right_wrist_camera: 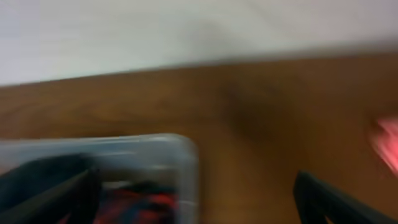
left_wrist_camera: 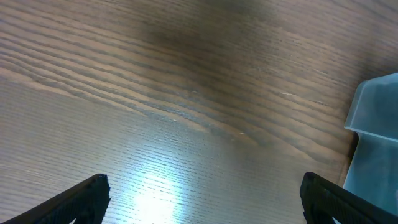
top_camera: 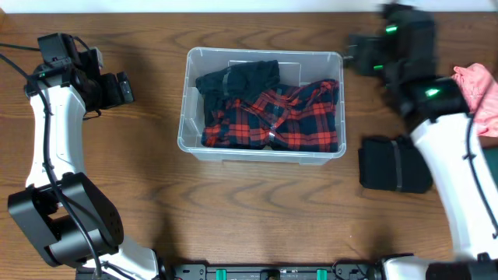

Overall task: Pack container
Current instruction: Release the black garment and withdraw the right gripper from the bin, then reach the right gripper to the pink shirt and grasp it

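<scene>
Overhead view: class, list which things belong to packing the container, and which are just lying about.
Part of the job: the container, holding a red plaid shirt and a dark garment; a folded black garment and a pink cloth outside it to the right, probably waiting to go in.
Just lying about: nothing I can pick out; only the wooden table underneath.

Clear container [top_camera: 261,148] upright mid-table, clothes-filled
</scene>
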Controlling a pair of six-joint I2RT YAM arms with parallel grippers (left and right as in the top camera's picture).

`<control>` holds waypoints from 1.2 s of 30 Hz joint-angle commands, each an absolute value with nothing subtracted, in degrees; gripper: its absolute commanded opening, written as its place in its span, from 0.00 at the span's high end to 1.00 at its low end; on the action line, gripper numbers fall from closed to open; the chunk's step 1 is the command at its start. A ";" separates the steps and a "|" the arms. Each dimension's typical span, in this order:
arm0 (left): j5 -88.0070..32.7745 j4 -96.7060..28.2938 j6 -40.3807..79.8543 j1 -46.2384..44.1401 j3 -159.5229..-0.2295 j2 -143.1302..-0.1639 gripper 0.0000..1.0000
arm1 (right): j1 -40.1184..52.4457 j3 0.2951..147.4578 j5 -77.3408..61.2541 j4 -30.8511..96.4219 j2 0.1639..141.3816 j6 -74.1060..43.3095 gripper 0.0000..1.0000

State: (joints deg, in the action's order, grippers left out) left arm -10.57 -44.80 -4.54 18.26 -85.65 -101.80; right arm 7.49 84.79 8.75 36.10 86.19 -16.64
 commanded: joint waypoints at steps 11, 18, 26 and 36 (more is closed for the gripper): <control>-10.94 -44.93 -4.93 18.26 -85.73 -102.24 0.02 | -19.68 84.53 7.57 36.36 100.42 -27.86 0.04; -10.94 -44.93 -4.91 18.26 -85.73 -102.24 0.02 | -28.36 84.53 7.03 34.92 109.12 -27.83 0.04; -10.94 -44.93 -4.93 18.26 -85.73 -102.24 0.02 | -36.73 84.51 -2.17 30.89 114.04 -23.33 0.06; -10.94 -44.93 -4.91 18.26 -85.73 -102.24 0.02 | -42.87 84.51 -11.18 26.81 117.80 -18.09 0.09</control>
State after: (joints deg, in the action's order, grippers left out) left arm -10.57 -44.82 -4.54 18.26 -85.65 -101.80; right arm -42.00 84.60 -8.47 27.16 115.94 -21.19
